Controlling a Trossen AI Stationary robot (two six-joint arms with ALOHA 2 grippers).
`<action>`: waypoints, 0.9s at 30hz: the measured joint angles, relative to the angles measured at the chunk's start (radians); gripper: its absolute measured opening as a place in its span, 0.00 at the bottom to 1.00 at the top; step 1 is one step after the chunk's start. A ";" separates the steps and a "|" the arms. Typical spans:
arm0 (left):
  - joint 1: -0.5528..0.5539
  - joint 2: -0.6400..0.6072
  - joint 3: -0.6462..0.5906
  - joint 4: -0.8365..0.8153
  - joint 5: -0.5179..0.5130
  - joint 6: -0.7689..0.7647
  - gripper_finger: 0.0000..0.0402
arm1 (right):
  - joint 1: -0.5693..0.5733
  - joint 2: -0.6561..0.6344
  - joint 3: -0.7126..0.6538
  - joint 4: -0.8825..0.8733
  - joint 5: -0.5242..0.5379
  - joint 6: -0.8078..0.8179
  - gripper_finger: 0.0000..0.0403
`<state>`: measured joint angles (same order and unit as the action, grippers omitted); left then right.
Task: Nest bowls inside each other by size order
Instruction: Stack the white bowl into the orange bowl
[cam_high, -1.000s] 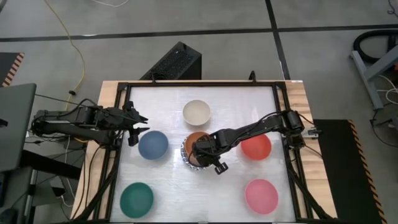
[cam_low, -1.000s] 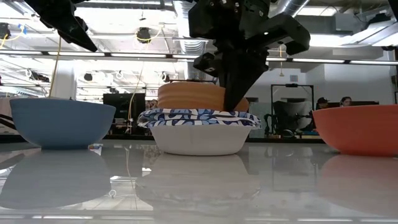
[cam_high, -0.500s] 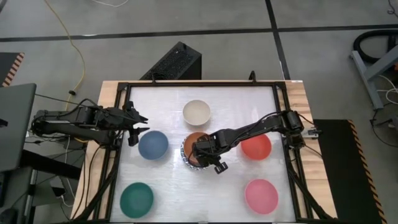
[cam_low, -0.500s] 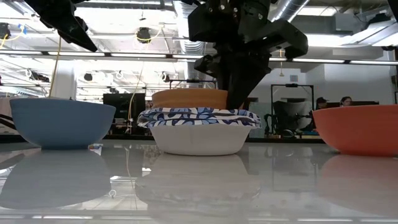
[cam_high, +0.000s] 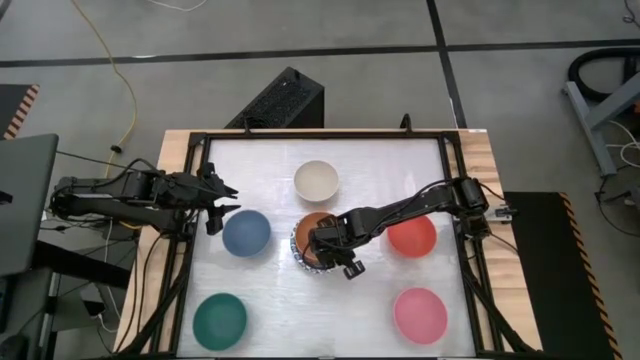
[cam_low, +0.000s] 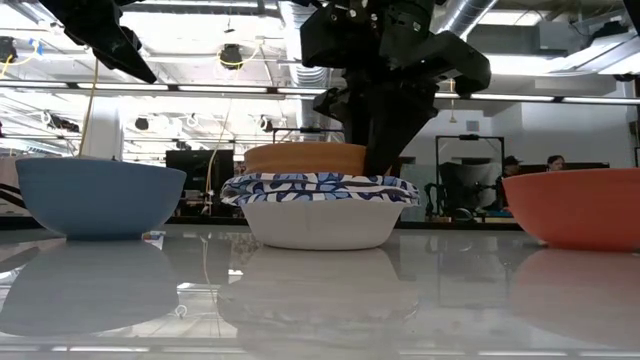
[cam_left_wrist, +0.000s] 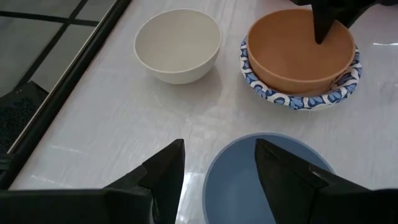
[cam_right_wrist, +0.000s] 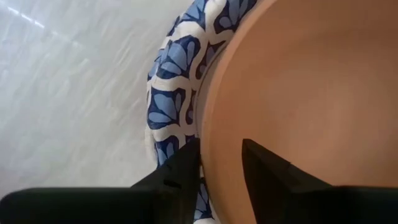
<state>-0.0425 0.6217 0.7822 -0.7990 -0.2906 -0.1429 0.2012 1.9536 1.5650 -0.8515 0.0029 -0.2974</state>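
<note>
Orange bowl (cam_low: 305, 158) dropped level into patterned bowl (cam_low: 320, 210); right hand (cam_right_wrist: 217, 163) loosened off its rim.

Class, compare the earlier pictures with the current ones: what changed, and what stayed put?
The round orange bowl sank lower into the blue-and-white patterned bowl as the right gripper loosened around its rim. The left gripper, open above the slate-blue bowl, and the other bowls stayed put.

From my remote station I look down on the white surface (cam_high: 270, 290), where a cream bowl (cam_high: 316, 180), slate-blue bowl (cam_high: 246, 232), dark green bowl (cam_high: 220, 320), pink bowl (cam_high: 420, 314) and red bowl (cam_high: 413, 236) stand well apart. At the centre a blue-and-white patterned bowl (cam_low: 318, 210) rests directly on it, cradling an orange bowl (cam_left_wrist: 298, 50).
</note>
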 joint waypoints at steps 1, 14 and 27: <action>0.000 0.000 0.000 0.000 0.000 0.000 0.46 | 0.000 0.000 0.000 0.000 0.000 0.008 0.37; 0.000 0.000 0.000 0.000 0.000 -0.007 0.46 | 0.008 0.000 0.030 -0.003 0.000 0.012 0.47; 0.000 0.000 0.000 -0.009 0.000 -0.011 0.46 | 0.005 -0.002 0.169 -0.188 -0.001 0.133 0.47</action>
<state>-0.0425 0.6219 0.7822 -0.8076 -0.2909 -0.1539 0.2061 1.9514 1.7342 -1.0398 0.0019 -0.1644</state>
